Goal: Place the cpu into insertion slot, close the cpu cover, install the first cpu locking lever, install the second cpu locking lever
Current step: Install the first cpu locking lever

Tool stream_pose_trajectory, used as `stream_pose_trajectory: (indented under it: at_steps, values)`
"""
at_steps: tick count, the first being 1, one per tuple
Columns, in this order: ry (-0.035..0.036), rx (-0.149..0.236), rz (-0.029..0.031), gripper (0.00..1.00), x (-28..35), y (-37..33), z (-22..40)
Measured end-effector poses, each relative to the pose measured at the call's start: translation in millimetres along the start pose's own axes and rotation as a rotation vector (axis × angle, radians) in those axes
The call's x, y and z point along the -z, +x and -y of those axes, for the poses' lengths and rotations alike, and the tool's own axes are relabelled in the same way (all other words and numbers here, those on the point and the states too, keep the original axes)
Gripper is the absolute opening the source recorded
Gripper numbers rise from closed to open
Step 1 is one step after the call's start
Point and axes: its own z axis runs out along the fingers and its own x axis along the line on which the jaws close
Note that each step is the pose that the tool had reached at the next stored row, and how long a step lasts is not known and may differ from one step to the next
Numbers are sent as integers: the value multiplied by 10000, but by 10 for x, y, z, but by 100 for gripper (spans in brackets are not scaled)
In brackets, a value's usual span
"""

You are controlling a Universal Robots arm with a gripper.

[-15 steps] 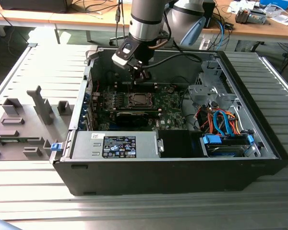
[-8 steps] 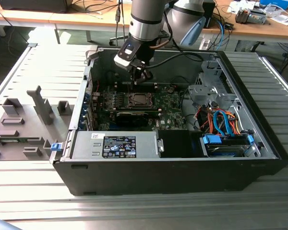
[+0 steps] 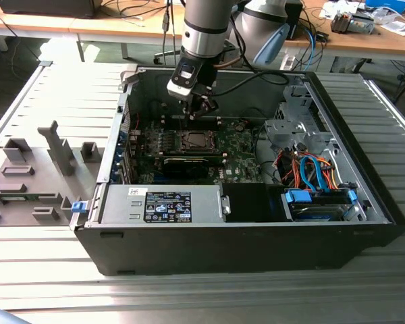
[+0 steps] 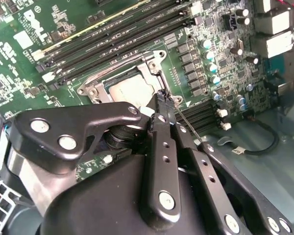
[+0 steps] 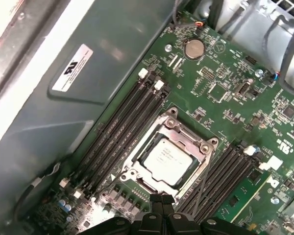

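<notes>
fingers [image 4: 160, 105]: pressed together, tips down at the edge of the insertion slot [image 5: 142, 180]
locking lever [image 4: 188, 124]: thin wire, just beside the tips
cpu [image 5: 167, 159]: just beyond the tips, seated in the slot
cpu cover [image 5: 179, 129]: lying flat, framing the chip
memory slots [image 5: 120, 134]: flanking the slot, farther out
computer case [image 3: 256, 236]: open, on the desk [image 3: 47, 283]

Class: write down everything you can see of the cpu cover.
The cpu cover is a thin frame of silver metal with a square cut-out. It lies flat and closed over the cpu, whose grey top shows through the opening. Screws sit at its corners, and a thin wire lever runs along one side. Green board surrounds it. The gripper hovers by one edge; contact cannot be judged.
</notes>
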Motion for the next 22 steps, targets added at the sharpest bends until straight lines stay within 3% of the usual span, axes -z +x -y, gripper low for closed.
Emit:
stream_pose_trajectory:
  at_steps: [6,11,22]
  values:
    - [34,891,55,11,0,-1,-1]
    - [79,1895,124,11,0,-1,-1]
    - [144,3292,223,11,0,-1,-1]
